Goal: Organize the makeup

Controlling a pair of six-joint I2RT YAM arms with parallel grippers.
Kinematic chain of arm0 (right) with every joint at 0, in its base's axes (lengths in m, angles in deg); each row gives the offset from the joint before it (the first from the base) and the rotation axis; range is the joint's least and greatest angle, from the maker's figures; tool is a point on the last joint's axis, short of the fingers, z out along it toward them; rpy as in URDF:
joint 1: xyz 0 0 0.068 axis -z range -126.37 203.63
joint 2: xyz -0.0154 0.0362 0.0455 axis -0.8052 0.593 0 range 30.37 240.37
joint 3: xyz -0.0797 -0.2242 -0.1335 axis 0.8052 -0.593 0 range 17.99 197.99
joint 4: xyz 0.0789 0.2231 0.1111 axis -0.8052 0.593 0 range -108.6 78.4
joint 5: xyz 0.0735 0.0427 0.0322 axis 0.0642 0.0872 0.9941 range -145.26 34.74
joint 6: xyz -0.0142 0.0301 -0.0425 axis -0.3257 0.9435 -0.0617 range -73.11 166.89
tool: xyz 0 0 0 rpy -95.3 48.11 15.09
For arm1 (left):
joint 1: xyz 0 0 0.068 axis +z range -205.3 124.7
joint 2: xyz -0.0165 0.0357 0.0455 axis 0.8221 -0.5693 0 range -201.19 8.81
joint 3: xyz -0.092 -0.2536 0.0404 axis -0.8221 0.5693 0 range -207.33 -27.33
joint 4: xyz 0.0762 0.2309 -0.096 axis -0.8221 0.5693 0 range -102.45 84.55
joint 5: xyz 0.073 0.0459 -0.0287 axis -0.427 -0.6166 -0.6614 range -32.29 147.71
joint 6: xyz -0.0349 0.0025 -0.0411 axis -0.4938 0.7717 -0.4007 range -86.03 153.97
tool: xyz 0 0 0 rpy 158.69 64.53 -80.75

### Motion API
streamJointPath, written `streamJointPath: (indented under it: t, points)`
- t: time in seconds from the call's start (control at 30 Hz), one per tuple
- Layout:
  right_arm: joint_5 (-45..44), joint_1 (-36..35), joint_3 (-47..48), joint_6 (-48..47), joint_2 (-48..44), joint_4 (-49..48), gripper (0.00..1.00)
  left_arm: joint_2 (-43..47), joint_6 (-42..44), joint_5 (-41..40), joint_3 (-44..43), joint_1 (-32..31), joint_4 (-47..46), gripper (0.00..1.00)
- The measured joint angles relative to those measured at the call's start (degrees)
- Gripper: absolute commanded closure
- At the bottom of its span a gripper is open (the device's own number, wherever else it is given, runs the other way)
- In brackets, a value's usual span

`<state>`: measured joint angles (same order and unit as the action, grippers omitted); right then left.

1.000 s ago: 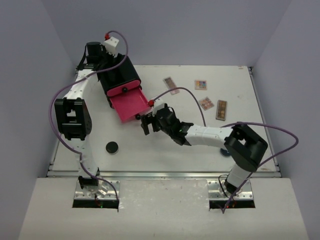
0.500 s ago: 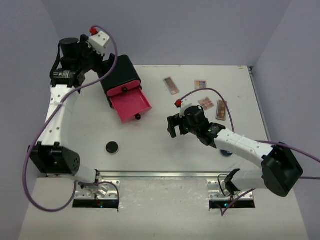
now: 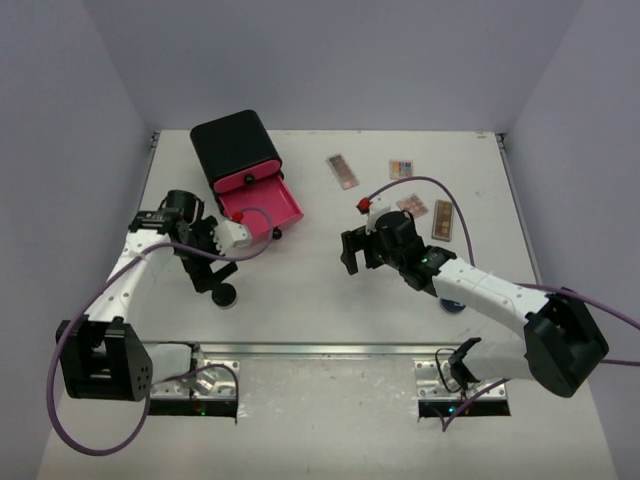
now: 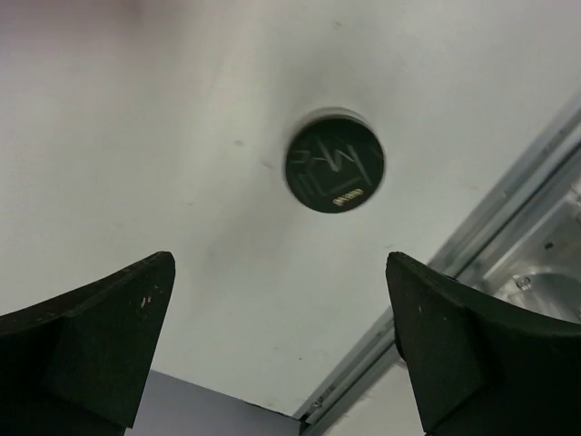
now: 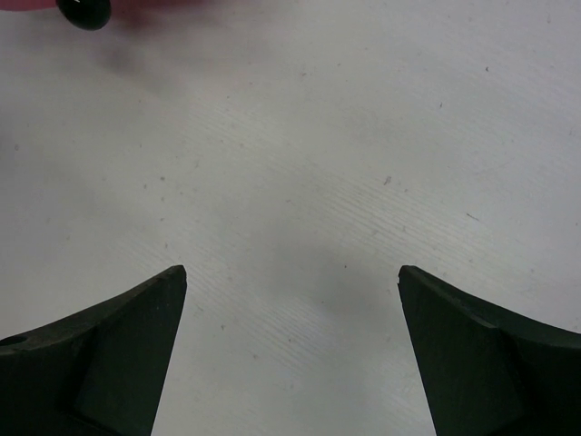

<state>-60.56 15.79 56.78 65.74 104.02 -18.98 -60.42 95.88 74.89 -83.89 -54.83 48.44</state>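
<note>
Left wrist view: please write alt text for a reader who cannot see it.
A round dark compact lies flat on the white table, ahead of the left gripper, whose two black fingers stand wide open and empty.

The top camera looks steeply down from behind on the whole table (image 3: 300, 320). The left wrist camera faces down, close over the round compact (image 4: 334, 173), which the top view also shows. The right wrist camera hangs close over the mid-table surface.
</note>
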Motion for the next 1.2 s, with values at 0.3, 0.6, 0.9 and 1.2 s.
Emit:
streamJointPath:
  t: [0.3,0.6,0.9,1.2]
  points:
    - [0.0,0.0,-0.2,1.4,0.0,0.0,0.01,0.0,4.2,-3.2,11.0,-7.9,-1.4,0.00]
    - [0.4,0.0,-0.2,2.3,1.1,0.0,0.01,-0.2,3.6,-7.9,19.0,-8.3,-13.3,0.00]
    - [0.9,0.0,-0.2,3.1,1.5,0.0,0.01,-0.1,3.5,-8.4,23.7,-8.4,-21.7,0.00]
    - [0.9,0.0,-0.2,3.6,2.0,0.0,0.01,0.2,3.2,-8.1,26.9,-8.7,-22.4,0.18]
